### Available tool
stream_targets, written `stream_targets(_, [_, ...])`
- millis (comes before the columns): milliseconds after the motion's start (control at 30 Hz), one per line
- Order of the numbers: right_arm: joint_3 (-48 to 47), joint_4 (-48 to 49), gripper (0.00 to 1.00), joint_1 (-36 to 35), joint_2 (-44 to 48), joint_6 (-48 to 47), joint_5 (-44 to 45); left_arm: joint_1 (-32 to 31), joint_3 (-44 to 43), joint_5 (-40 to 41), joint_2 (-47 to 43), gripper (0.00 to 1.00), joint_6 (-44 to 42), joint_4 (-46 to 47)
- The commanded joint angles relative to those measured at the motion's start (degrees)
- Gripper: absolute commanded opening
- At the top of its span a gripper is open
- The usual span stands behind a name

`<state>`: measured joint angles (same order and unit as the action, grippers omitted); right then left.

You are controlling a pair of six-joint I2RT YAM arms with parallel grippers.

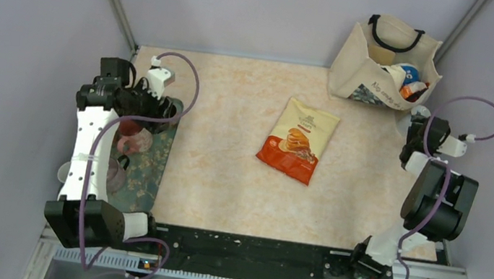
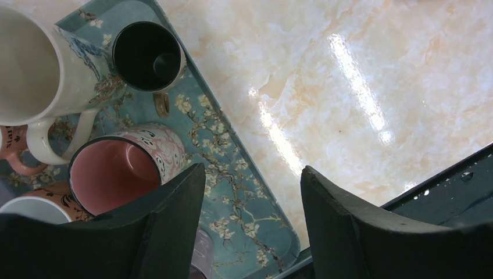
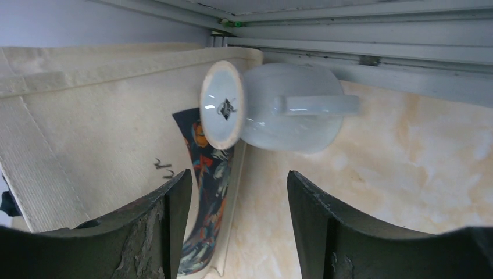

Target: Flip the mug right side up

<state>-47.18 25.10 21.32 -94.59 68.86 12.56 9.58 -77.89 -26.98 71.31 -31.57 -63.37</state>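
The white mug sits on the marble table against the cloth tote bag. Its unglazed base is turned up, its handle faces the right wrist camera, and its mouth is hidden. My right gripper is open just short of the mug, with the bag's edge and the table between its fingers. In the top view the right arm hides most of the mug. My left gripper hangs open and empty over the edge of the blue floral tray.
On the tray stand several upright mugs, among them a black mug, a white mug and a pink marbled mug. A snack bag lies mid-table. The tote bag stands in the back right corner by the wall rails.
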Motion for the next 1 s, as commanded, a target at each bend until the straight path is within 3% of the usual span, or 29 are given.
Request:
stream_targets(0, [-6.7, -1.0, 0.61, 0.5, -3.4, 0.4, 0.1, -0.6, 0.4, 0.2, 1.2, 0.66, 0.2, 1.8])
stream_targets(633, [-9.7, -5.9, 0.56, 0.5, -8.1, 3.2, 3.0, -1.3, -0.9, -0.7, 3.2, 0.65, 0.6, 2.3])
stream_targets(967, [-9.4, -3.6, 0.48, 0.5, -10.1, 3.6, 2.1, -2.1, -3.0, 0.2, 2.4, 0.65, 2.0, 2.2])
